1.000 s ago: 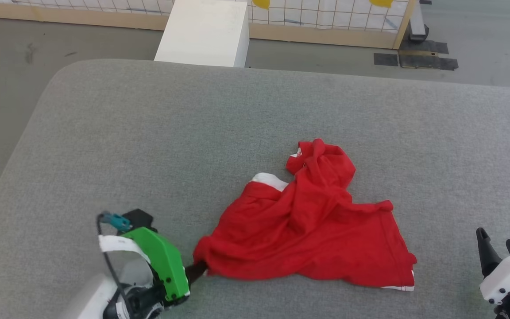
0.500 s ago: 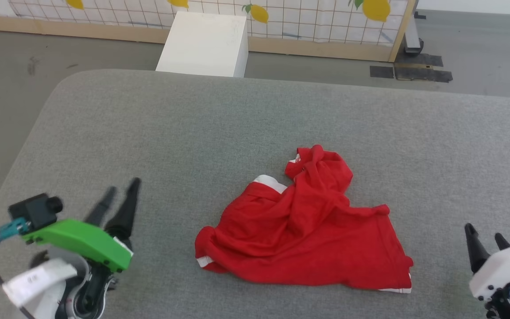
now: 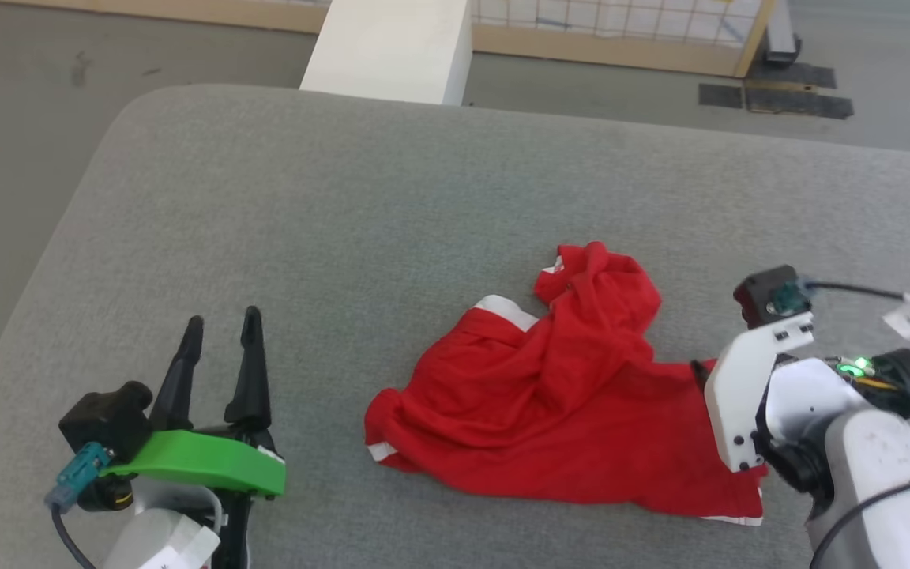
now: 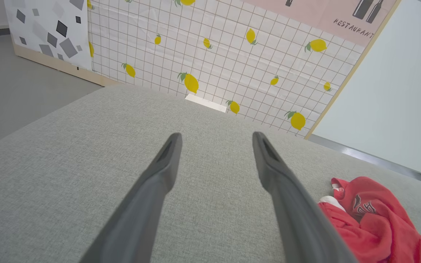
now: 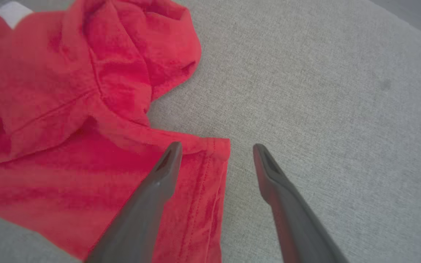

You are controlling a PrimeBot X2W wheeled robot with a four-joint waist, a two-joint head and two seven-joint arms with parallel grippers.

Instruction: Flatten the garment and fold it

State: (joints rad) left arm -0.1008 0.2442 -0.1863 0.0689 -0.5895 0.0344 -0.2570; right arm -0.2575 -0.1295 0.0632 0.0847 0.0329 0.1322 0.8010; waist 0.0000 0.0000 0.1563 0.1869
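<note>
The garment (image 3: 550, 395) is bright red and lies crumpled on the grey padded table (image 3: 344, 197), right of centre, with white trim at its near corners. Its bunched top carries lettering (image 4: 364, 208). My left gripper (image 3: 223, 318) hovers open over bare table well left of the garment, fingers pointing away from me. In the left wrist view, the garment (image 4: 371, 219) sits at the lower right, beside that open gripper (image 4: 216, 135). My right gripper (image 5: 216, 147) is open just above the garment's right hem corner (image 5: 217, 146), one finger over the cloth and one over the table.
A white box (image 3: 392, 47) stands on the floor beyond the table's far edge. A gridded lemon-print panel (image 4: 232, 54) lines the back. The table's rounded left corner (image 3: 131, 111) drops to grey floor. Bare table surrounds the garment on the left and far sides.
My left gripper let go of the garment's near left corner, opened and drew back left. My right arm came in over the garment's right edge. The camera shifted too.
</note>
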